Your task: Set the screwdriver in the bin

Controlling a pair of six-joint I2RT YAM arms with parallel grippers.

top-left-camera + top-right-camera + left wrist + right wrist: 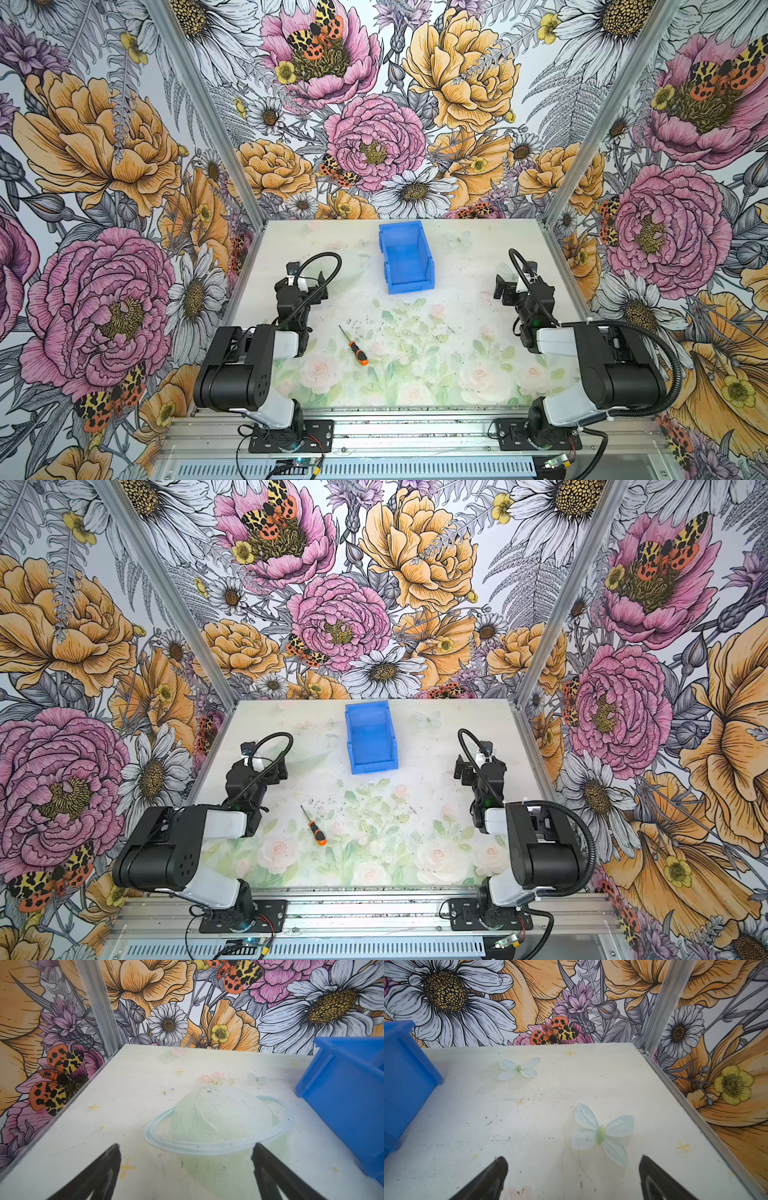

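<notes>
Screwdriver flat on the table, both grippers open, bin at the back.

Nearest us, the screwdriver lies on the table, left of centre, with its orange-and-black handle toward the near edge and its thin shaft angling away to the left, and neither gripper touches it. Further in, the left gripper hovers over the table, jaws spread wide and holding nothing. Across on the other side, the right gripper matches it, jaws wide apart and empty, just short of a pale printed butterfly. Beyond both, near the back edge and about centred, the bin stands upright, low front wall facing us, well apart from the screwdriver.
</notes>
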